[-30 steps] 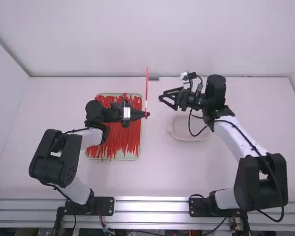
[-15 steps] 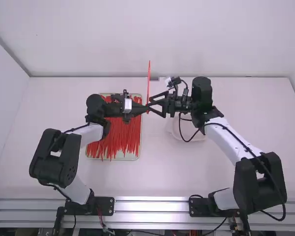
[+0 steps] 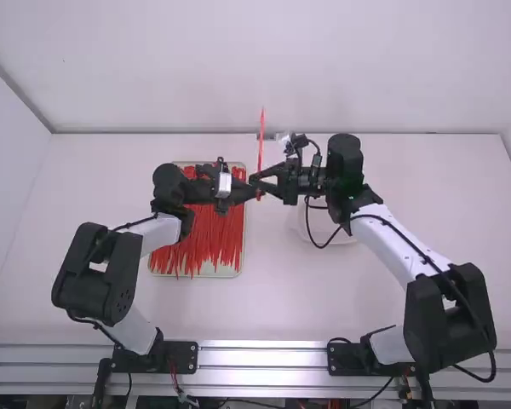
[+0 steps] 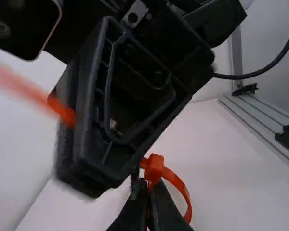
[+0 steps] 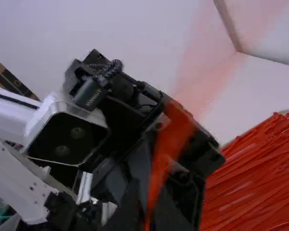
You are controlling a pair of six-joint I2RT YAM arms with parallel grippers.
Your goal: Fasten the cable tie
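A red cable tie [image 3: 261, 141] stands upright above the middle of the table, its tail pointing up. My left gripper [image 3: 249, 182] is shut on its lower end. In the left wrist view the tie's head and small loop [image 4: 155, 166] sit just above my own closed fingertips [image 4: 143, 192]. My right gripper [image 3: 259, 181] meets it from the right, tip to tip, its fingers [image 4: 120, 110] close against the strap. In the right wrist view the strap [image 5: 168, 139] runs down between my fingers, which look shut on it [image 5: 149, 216].
A flat tray [image 3: 241, 247] heaped with many loose red cable ties [image 5: 250, 178] lies under the left arm. A shallow white dish [image 3: 328, 237] sits on the table below the right arm. The left arm's wrist camera [image 5: 67, 137] is very near the right gripper.
The right gripper came in from the right with fingers spread and has drawn together at the tie by the left gripper's tip. The left gripper and tie shifted slightly right.
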